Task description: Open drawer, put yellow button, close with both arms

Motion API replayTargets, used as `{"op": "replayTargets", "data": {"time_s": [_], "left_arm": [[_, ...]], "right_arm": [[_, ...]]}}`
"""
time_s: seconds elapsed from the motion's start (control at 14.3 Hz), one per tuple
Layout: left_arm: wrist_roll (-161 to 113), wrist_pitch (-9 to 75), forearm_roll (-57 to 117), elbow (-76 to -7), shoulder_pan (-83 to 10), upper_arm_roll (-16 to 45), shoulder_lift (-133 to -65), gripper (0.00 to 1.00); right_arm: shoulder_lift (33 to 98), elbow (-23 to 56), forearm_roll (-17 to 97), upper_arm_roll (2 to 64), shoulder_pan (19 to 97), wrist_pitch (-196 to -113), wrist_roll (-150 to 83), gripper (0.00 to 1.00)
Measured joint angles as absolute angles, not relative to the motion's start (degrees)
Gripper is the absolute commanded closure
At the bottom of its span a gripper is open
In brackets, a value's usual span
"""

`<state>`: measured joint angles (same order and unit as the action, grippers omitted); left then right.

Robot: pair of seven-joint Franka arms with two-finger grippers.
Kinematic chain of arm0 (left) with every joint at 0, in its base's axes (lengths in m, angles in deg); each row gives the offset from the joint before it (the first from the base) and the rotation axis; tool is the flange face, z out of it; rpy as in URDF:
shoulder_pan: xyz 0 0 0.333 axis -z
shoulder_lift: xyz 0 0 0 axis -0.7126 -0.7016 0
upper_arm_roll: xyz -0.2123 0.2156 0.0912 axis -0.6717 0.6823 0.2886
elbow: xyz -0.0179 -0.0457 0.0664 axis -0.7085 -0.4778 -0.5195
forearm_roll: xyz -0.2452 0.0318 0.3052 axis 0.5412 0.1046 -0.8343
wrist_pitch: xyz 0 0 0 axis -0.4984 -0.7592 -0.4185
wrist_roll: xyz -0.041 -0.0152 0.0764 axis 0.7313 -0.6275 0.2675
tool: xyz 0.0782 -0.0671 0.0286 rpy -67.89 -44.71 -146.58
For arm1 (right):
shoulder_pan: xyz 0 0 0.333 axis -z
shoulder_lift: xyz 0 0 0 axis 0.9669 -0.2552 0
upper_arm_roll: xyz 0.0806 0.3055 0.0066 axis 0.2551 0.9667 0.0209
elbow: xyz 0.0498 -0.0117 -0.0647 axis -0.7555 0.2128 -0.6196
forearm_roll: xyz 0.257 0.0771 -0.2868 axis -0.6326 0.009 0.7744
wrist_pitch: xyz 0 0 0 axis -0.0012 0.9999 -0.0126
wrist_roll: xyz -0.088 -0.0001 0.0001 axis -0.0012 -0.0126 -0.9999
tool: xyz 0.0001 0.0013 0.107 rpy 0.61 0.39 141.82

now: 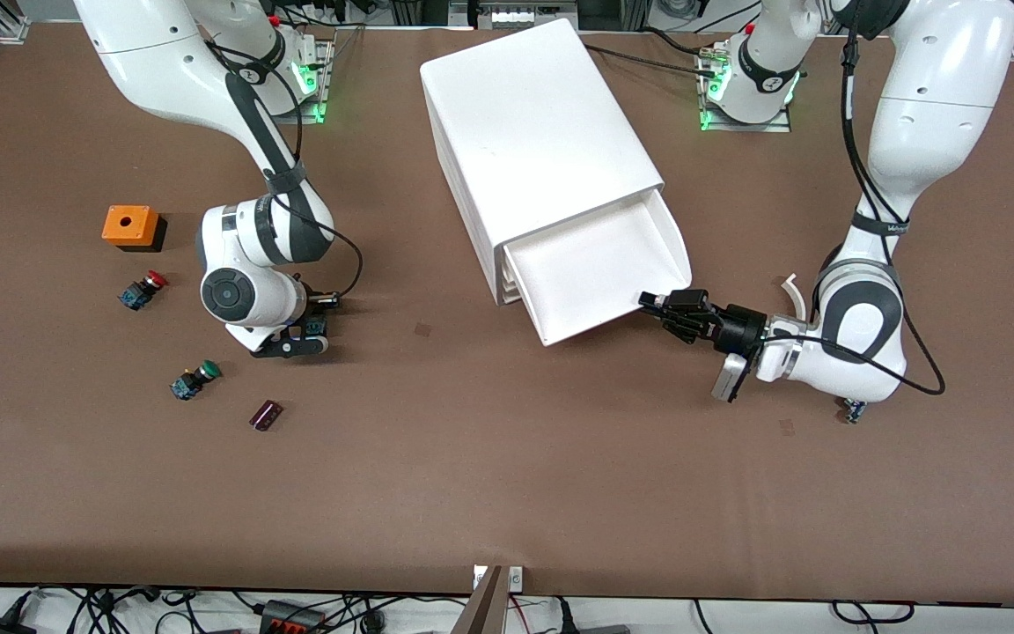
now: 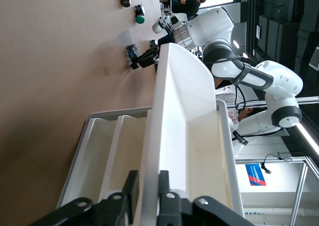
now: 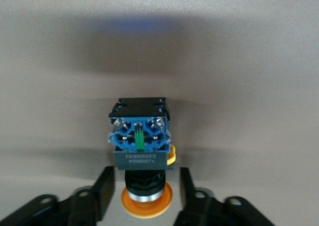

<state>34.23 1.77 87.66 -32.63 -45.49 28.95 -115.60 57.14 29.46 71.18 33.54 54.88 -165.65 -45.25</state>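
Brown table [image 1: 507, 475] is shared by two white arms. Near its middle a white cabinet [image 1: 533, 132] is seen, with the drawer [image 1: 591, 264] pulled out. The drawer's front lip is being released by the left gripper [image 1: 652, 304], one finger [image 2: 130, 186] on each side of it. Toward the right arm's end of the table, the right gripper [image 1: 300, 339] is set low around the yellow button [image 3: 142, 161], whose black collar lies between the fingers [image 3: 102, 191] with small gaps left. A red button [image 1: 143, 289], a green button [image 1: 194, 379] and an orange box [image 1: 130, 225] lie nearby.
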Motion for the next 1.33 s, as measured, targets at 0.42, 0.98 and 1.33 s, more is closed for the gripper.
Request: {"op": "replayTargets", "data": {"time_s": [0.42,0.98,1.33], "left_arm": [[23.0,0.8,80.4,-30.0,-46.4,29.1,-113.5,0.00],[-16.2,-0.1,33.9,-23.5,-39.1,26.6,-98.4,0.00],[-21.8,2.1,19.8,-18.4,-36.2,28.0,-99.2,0.00]], "right_arm": [[57.1,29.2,71.2,33.5,54.9,-165.8,-45.3,0.91],[62.6,12.3,70.8,32.7,55.9,-147.4,-51.4,0.98],[63.9,-3.3,62.0,33.5,54.8,-136.7,-66.7,1.00]]}}
